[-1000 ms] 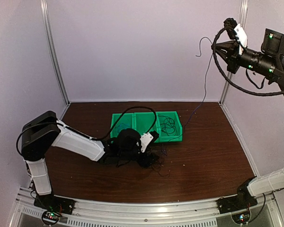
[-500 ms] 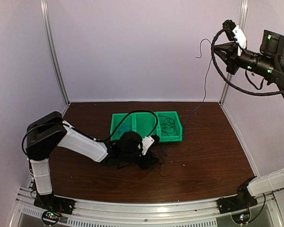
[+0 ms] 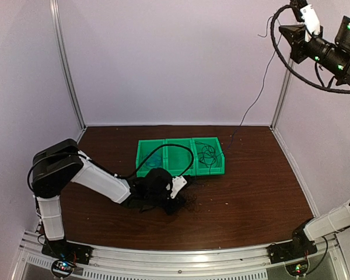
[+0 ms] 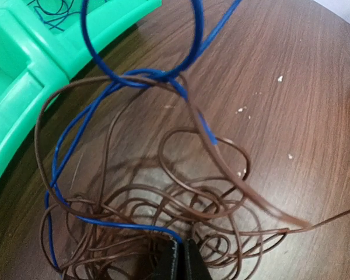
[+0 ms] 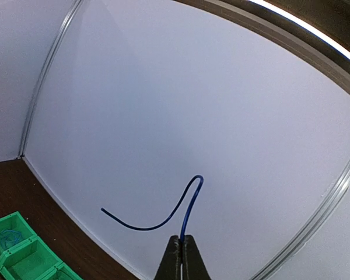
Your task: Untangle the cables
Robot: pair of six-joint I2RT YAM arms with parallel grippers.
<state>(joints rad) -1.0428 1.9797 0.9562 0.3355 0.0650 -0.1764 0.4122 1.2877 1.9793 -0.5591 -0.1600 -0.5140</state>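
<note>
A tangle of thin dark cables (image 4: 163,204) with a blue cable (image 4: 105,99) looped through it lies on the brown table in front of the green bin (image 3: 181,172). My left gripper (image 4: 181,249) is down in the tangle (image 3: 189,203), jaws together, and the blue cable runs into their tip. My right gripper (image 3: 279,27) is high at the top right, shut on a blue cable (image 5: 189,198) whose free end curls out past the fingertips. From it, a thin strand (image 3: 258,96) hangs down to the table by the bin's right corner.
The bin has three compartments: a coiled black wire (image 3: 209,154) in the right one, a bluish coil (image 3: 153,158) in the left one. Its corner (image 4: 23,64) lies close to the tangle on the left. Frame posts (image 3: 67,64) stand at the back corners.
My left gripper has shut and dropped slightly toward the near edge, into the tangle. My right gripper has risen and moved right, drawing its strand up straighter.
</note>
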